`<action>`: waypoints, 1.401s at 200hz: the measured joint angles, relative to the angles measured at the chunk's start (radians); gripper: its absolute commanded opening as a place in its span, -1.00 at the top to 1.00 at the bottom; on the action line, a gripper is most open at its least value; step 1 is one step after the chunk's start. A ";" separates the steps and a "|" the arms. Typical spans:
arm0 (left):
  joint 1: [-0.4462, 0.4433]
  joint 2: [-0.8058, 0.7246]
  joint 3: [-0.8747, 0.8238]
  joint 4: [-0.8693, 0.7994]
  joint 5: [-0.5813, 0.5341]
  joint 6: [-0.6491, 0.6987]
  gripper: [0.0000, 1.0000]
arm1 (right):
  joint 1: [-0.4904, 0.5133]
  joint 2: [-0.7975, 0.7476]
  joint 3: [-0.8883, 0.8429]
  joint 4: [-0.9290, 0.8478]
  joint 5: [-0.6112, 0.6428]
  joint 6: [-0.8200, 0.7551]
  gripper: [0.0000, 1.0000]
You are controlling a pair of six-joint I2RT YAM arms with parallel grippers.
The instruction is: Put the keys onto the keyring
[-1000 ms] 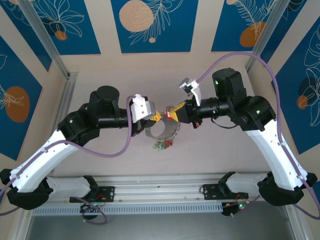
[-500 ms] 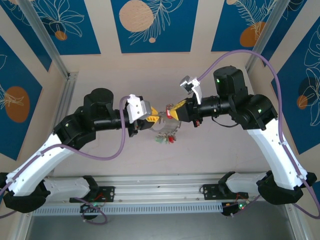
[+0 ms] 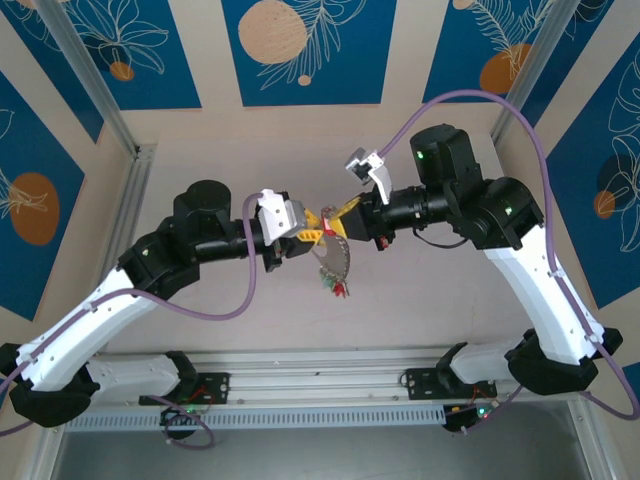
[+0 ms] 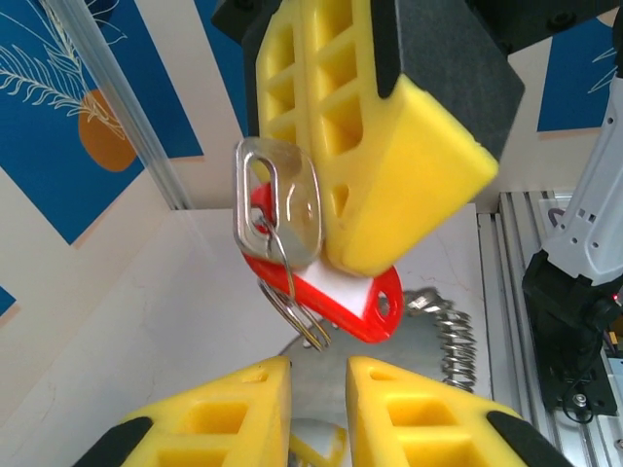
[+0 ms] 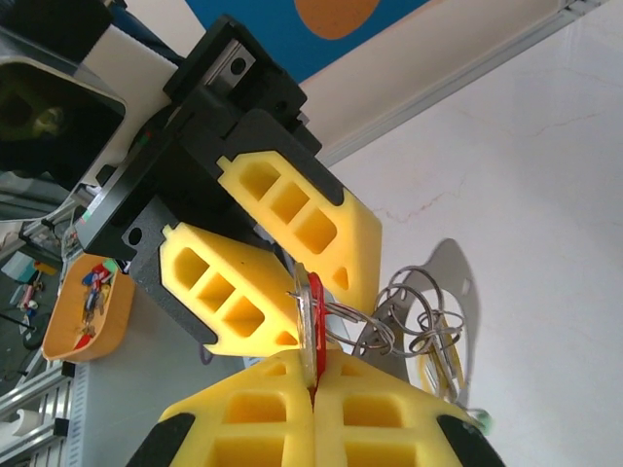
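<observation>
Since a second ago the left claw (image 4: 318, 377) has let its jaws part a little, and a clear gap now shows between them. Its tips sit just below the right claw (image 5: 313, 389), which stays clamped on the red key (image 4: 331, 292). The keyring (image 3: 333, 258), earlier seen broad between the claws, now hangs at a slant under the right claw, with the other keys (image 3: 338, 288) bunched at its bottom. They are too small to count. The right claw hides how the red key joins the keyring.
</observation>
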 measured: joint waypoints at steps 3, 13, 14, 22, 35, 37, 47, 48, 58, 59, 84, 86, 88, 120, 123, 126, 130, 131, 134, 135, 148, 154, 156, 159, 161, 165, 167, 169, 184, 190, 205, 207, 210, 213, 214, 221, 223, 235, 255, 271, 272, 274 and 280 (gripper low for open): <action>0.000 0.000 -0.002 0.002 -0.001 0.000 0.58 | 0.004 0.004 0.004 -0.003 0.005 0.000 1.00; 0.000 0.000 -0.008 0.010 -0.003 0.000 0.60 | 0.013 0.013 0.018 -0.012 0.016 0.000 1.00; 0.000 0.000 -0.008 0.011 -0.003 0.000 0.61 | 0.014 0.014 0.019 -0.014 0.019 0.000 1.00; 0.000 0.000 -0.013 0.014 -0.004 0.000 0.63 | 0.020 0.020 0.028 -0.021 0.029 0.000 1.00; 0.000 0.000 -0.018 0.021 -0.007 0.000 0.65 | 0.028 0.024 0.038 -0.027 0.042 0.000 1.00; 0.000 0.000 -0.019 0.024 -0.007 0.000 0.66 | 0.029 0.024 0.039 -0.028 0.045 0.000 1.00; 0.000 0.000 -0.022 0.031 -0.008 0.000 0.67 | 0.035 0.024 0.042 -0.029 0.053 0.000 1.00; 0.000 0.000 -0.022 0.031 -0.008 0.000 0.67 | 0.035 0.024 0.043 -0.029 0.055 0.000 1.00; 0.000 0.000 -0.023 0.035 -0.008 0.000 0.68 | 0.040 0.024 0.047 -0.032 0.060 0.000 1.00; 0.000 0.000 -0.023 0.035 -0.008 0.000 0.68 | 0.040 0.024 0.048 -0.032 0.061 0.000 1.00; 0.000 0.000 -0.023 0.047 -0.015 0.000 0.67 | 0.048 0.026 0.060 -0.045 0.066 0.000 1.00; 0.000 0.000 -0.023 0.049 -0.015 0.000 0.67 | 0.049 0.026 0.060 -0.045 0.067 0.000 1.00; 0.000 0.000 -0.023 0.050 -0.015 0.000 0.67 | 0.049 0.026 0.060 -0.045 0.067 0.000 1.00; 0.000 -0.003 -0.029 0.058 -0.022 0.001 0.66 | 0.050 0.039 0.090 -0.080 0.074 -0.001 1.00; 0.000 -0.004 -0.029 0.058 -0.022 0.001 0.66 | 0.050 0.041 0.094 -0.084 0.075 -0.003 1.00; 0.000 -0.004 -0.029 0.058 -0.022 0.000 0.66 | 0.050 0.043 0.098 -0.089 0.076 -0.004 1.00; 0.000 -0.004 -0.030 0.058 -0.022 0.000 0.66 | 0.051 0.045 0.105 -0.096 0.078 -0.008 1.00; 0.000 -0.004 -0.030 0.058 -0.022 0.000 0.65 | 0.051 0.045 0.106 -0.097 0.078 -0.008 1.00; 0.000 -0.005 -0.030 0.058 -0.022 0.001 0.65 | 0.051 0.048 0.111 -0.102 0.078 -0.008 1.00; 0.000 -0.005 -0.030 0.058 -0.022 0.001 0.65 | 0.051 0.048 0.112 -0.103 0.078 -0.009 1.00; 0.000 -0.006 -0.034 0.061 -0.022 0.001 0.63 | 0.050 0.055 0.131 -0.128 0.078 -0.013 1.00; 0.000 -0.007 -0.036 0.065 -0.022 0.000 0.63 | 0.050 0.059 0.141 -0.139 0.078 -0.015 1.00; 0.000 -0.007 -0.037 0.066 -0.022 0.000 0.63 | 0.050 0.061 0.145 -0.143 0.077 -0.016 1.00; 0.000 -0.007 -0.038 0.068 -0.022 0.000 0.63 | 0.050 0.063 0.150 -0.149 0.077 -0.015 1.00; 0.000 -0.008 -0.039 0.069 -0.022 0.000 0.63 | 0.050 0.064 0.155 -0.153 0.077 -0.016 1.00; 0.000 -0.008 -0.042 0.073 -0.022 0.000 0.62 | 0.050 0.069 0.164 -0.161 0.077 -0.016 1.00; 0.000 -0.010 -0.043 0.076 -0.022 0.000 0.63 | 0.050 0.071 0.169 -0.166 0.077 -0.016 1.00; 0.000 -0.011 -0.045 0.079 -0.022 0.000 0.62 | 0.050 0.072 0.173 -0.170 0.077 -0.016 1.00; 0.000 -0.019 -0.055 0.093 -0.021 0.000 0.61 | 0.049 0.084 0.202 -0.195 0.067 -0.015 1.00; 0.000 -0.024 -0.061 0.102 -0.018 0.000 0.60 | 0.048 0.089 0.215 -0.204 0.060 -0.015 1.00; 0.000 -0.037 -0.076 0.121 -0.002 -0.004 0.57 | 0.044 0.100 0.248 -0.222 0.048 -0.010 1.00; 0.000 -0.038 -0.079 0.124 0.001 -0.006 0.57 | 0.043 0.102 0.252 -0.224 0.045 -0.011 1.00; 0.000 -0.041 -0.082 0.127 0.006 -0.007 0.57 | 0.041 0.105 0.261 -0.228 0.040 -0.005 1.00; 0.000 -0.043 -0.084 0.130 0.010 -0.008 0.57 | 0.038 0.107 0.267 -0.230 0.035 -0.003 1.00; 0.000 -0.043 -0.084 0.131 0.011 -0.008 0.57 | 0.038 0.108 0.268 -0.231 0.034 -0.003 1.00; 0.000 -0.047 -0.089 0.138 0.021 -0.012 0.56 | 0.032 0.112 0.283 -0.235 0.024 0.008 1.00; 0.000 -0.047 -0.089 0.139 0.024 -0.012 0.56 | 0.030 0.114 0.288 -0.235 0.019 0.014 1.00; 0.000 -0.049 -0.090 0.152 0.035 -0.017 0.56 | 0.012 0.121 0.309 -0.237 -0.001 0.038 1.00; 0.000 -0.055 -0.095 0.170 0.045 -0.024 0.55 | -0.039 0.129 0.332 -0.238 -0.060 0.095 1.00; 0.000 -0.064 -0.101 0.173 0.047 -0.026 0.55 | -0.087 0.142 0.348 -0.243 -0.113 0.142 1.00; 0.000 -0.064 -0.102 0.173 0.047 -0.026 0.54 | -0.092 0.143 0.349 -0.245 -0.117 0.146 1.00; 0.000 -0.065 -0.102 0.173 0.047 -0.026 0.54 | -0.095 0.144 0.351 -0.246 -0.122 0.149 1.00; 0.000 -0.067 -0.105 0.174 0.047 -0.026 0.54 | -0.117 0.151 0.359 -0.254 -0.143 0.164 1.00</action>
